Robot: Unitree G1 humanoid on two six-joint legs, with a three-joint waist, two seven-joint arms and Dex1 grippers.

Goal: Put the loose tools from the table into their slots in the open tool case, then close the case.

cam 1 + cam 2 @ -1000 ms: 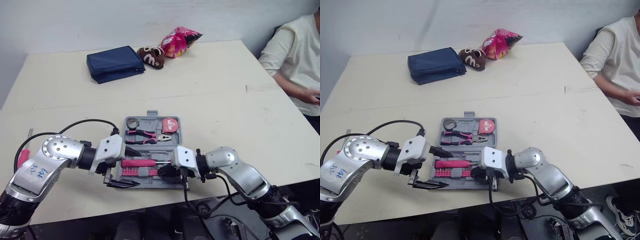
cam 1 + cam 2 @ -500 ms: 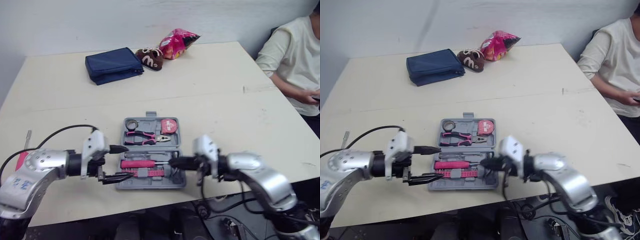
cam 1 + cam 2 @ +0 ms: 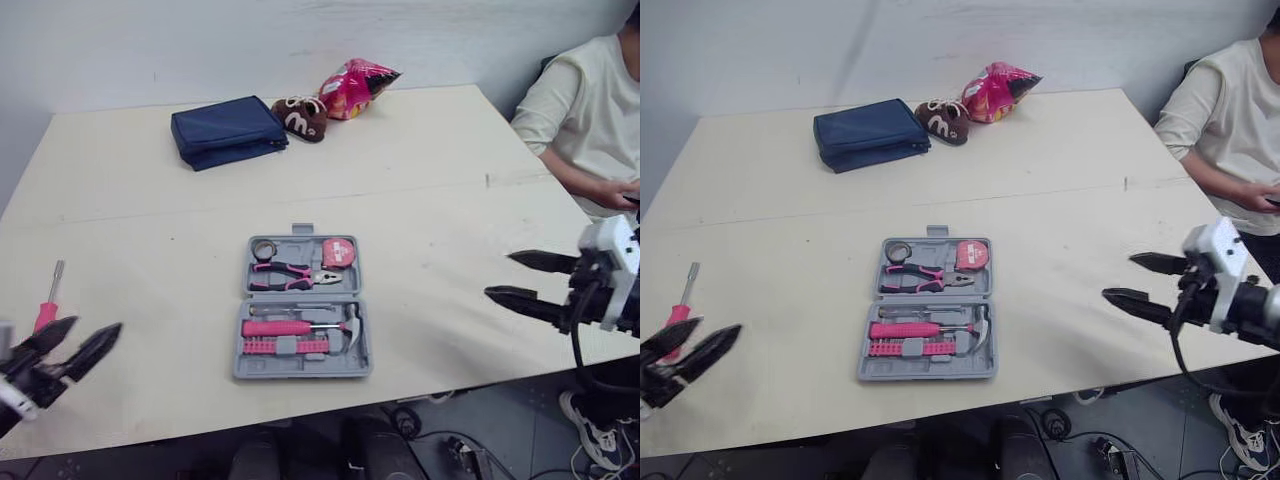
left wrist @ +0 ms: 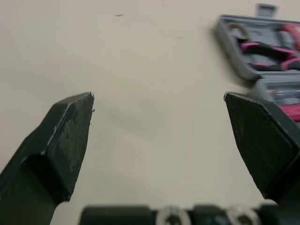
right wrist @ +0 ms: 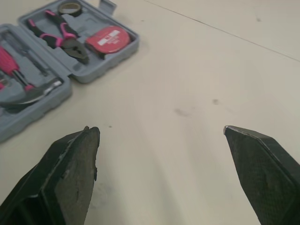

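The tool case lies open on the counter, most slots filled; a loose screwdriver lies well left of it, beside the released, empty left end effector; the right end effector, also released, hangs right of the case; likely next: close on the screwdriver's handle.

The left claw sits low, out on the robot's left side; it holds nothing; its two black fingers are spread wide apart; the right claw is far out on the other side, pointing toward the left one; its fingers are spread wide too, with nothing between them.
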